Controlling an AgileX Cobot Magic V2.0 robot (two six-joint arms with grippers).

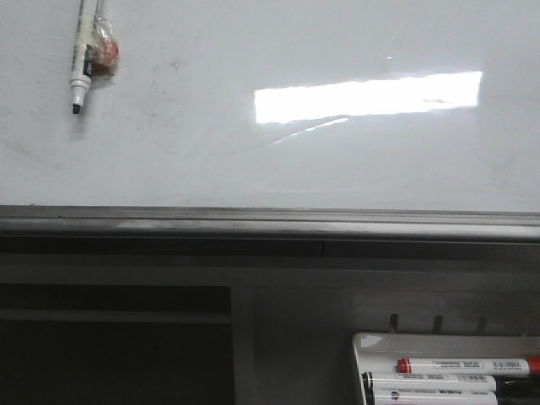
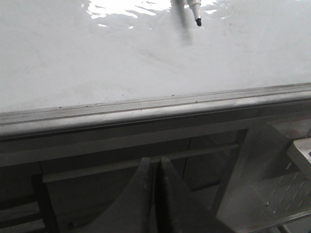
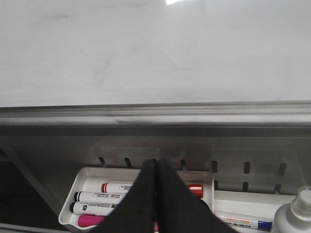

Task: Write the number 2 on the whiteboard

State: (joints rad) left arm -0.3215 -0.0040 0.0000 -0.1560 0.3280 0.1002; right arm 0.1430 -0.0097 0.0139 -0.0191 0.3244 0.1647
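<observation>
in the front view, the big shiny white whiteboard [image 1: 253, 76] fills the top part. it has faint grey smudges and a bright rectangle of glare [image 1: 368, 97] on it. a grey metal ledge [image 1: 270, 224] runs along its lower edge. a white marker pen with a black tip [image 1: 82, 63] shows at the top left, its cap off and its tip pointing down at the board, with tape and a small red lump on its side. i cannot tell if the tip touches the board. no drawn number 2 can be seen on the board. low on the right sits a small white tray [image 1: 363, 354] holding a marker with a red cap [image 1: 464, 366] and more white markers under it.

in the left wrist view, the left end effector [image 2: 156, 194] has its two dark fingers pressed together with nothing between them. it is below the ledge [image 2: 146, 114]. the whiteboard [image 2: 121, 53] is above, and the black marker tip [image 2: 198, 21] is near the board's surface.

in the right wrist view, the right end effector [image 3: 156, 199] is also pressed together and holds nothing. it is in front of the white tray [image 3: 82, 187], where red, black and pink markers lie. a clear spray bottle [image 3: 296, 213] stands well to the side of the tray. the whiteboard [image 3: 155, 48] is plain white here.
</observation>
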